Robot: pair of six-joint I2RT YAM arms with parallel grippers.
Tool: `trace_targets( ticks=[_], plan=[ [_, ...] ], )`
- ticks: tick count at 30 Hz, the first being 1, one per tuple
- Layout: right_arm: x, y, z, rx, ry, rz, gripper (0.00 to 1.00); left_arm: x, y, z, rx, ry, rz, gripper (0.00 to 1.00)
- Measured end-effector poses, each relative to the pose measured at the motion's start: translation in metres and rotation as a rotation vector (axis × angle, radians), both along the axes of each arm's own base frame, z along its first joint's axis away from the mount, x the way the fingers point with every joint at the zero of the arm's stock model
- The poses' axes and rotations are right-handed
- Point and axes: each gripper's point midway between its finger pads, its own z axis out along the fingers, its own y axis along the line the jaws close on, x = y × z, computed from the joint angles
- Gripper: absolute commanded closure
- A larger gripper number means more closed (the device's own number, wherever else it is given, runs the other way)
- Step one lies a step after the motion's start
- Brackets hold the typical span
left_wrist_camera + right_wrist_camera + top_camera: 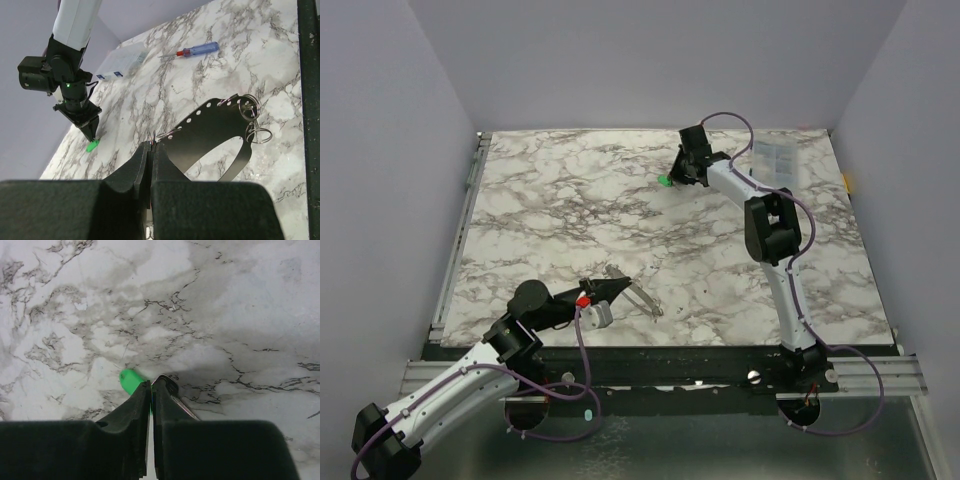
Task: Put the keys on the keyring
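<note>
We see the right hand (151, 386) toward one o'clock on the bench (570, 200), its fingers drawn almost together over the green key (131, 381). The green head pokes out at ten o'clock of the tips and the metal blade at four. We cannot tell whether it is gripped. The left hand (151, 146) is clenched on the keyring (220, 125), which loops away toward two o'clock.
</note>
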Motion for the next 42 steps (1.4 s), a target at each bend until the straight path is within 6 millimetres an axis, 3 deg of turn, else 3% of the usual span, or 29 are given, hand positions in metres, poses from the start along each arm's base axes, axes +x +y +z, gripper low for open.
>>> trace_targets(
  ticks=[3, 10, 14, 16, 26, 33, 37, 42],
  plan=[
    [0.0, 0.0, 0.0, -0.005, -0.002, 0.005, 0.99, 0.0, 0.0, 0.0, 0.001, 0.0, 0.0, 1.0],
    [-0.001, -0.002, -0.001, -0.052, -0.02, 0.067, 0.99, 0.001, 0.0, -0.001, 0.004, 0.001, 0.004, 1.0],
    [-0.013, -0.001, -0.001, -0.075, -0.021, 0.149, 0.99, 0.001, 0.0, -0.002, 0.006, 0.001, 0.006, 1.0],
    [-0.028, -0.004, 0.0, -0.085, -0.01, 0.194, 0.99, 0.001, 0.0, -0.002, 0.008, 0.003, 0.007, 1.0],
    [-0.143, -0.015, 0.016, -0.075, -0.003, 0.43, 0.99, 0.003, 0.001, -0.005, 0.019, 0.0, 0.011, 1.0],
    [-0.226, -0.023, 0.004, -0.1, 0.041, 0.536, 0.99, 0.005, 0.003, -0.01, 0.039, 0.002, 0.026, 1.0],
    [-0.261, -0.027, -0.001, -0.108, 0.059, 0.584, 0.84, 0.005, 0.004, -0.012, 0.048, 0.006, 0.029, 1.0],
    [-0.277, -0.032, -0.005, -0.112, 0.07, 0.598, 0.68, 0.005, 0.005, -0.012, 0.051, 0.007, 0.029, 1.0]
  ],
)
